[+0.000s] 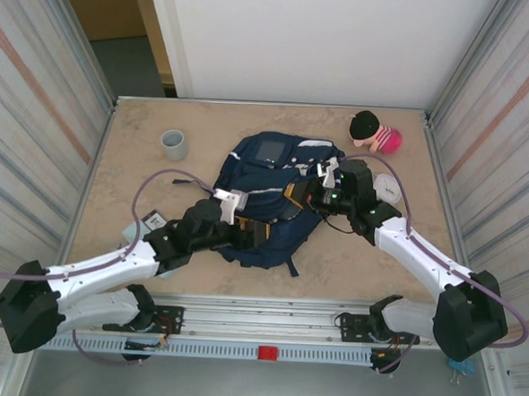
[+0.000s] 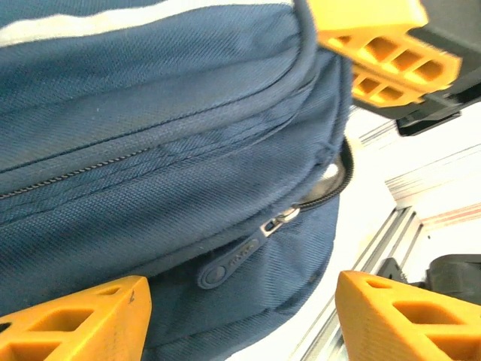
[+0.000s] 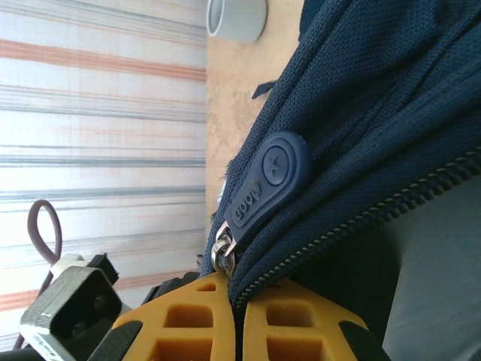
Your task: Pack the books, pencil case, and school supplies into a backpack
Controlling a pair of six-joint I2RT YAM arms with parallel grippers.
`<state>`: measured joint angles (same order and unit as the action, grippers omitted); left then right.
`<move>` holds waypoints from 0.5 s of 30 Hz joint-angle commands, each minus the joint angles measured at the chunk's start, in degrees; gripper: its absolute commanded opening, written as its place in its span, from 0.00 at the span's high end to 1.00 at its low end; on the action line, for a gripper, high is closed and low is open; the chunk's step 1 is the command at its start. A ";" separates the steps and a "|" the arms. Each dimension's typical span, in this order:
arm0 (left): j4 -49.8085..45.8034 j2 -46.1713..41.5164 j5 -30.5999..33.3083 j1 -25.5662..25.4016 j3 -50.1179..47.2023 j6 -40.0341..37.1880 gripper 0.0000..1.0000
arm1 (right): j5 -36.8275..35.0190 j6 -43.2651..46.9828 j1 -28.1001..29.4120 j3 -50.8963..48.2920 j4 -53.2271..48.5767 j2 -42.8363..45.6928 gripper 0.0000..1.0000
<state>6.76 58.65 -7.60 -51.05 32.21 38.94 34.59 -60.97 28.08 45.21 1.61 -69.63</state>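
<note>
The backpack (image 1: 248, 175) lies mid-surface (image 1: 206, 123), front pocket up. At its right side the right end effector (image 3: 239, 289) is pinched tight on the backpack's zipper edge, just beside a navy zipper pull (image 3: 267, 184). At its near-left side the left end effector (image 2: 242, 297) stands wide, with its orange fingers (image 2: 75, 320) straddling the bag's corner. Beyond the backpack's far-left stands a grey cup (image 1: 174, 142) and beyond its far-right a pink plush toy (image 1: 374, 131).
</note>
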 commanded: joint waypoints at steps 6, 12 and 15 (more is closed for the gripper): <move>0.27 -4.87 -0.99 -0.01 -3.12 4.09 0.34 | 4.14 0.33 0.19 3.48 4.17 0.61 1.00; 2.11 -2.44 -2.44 0.04 -2.94 4.65 0.34 | 4.10 0.25 0.31 3.48 4.37 0.45 1.00; 4.61 0.25 -3.50 -0.35 -2.44 4.99 0.34 | 4.24 0.20 0.53 3.57 4.61 0.27 1.00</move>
<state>8.05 57.30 -9.39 -51.07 29.65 42.81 34.68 -60.97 28.10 45.23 1.65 -69.73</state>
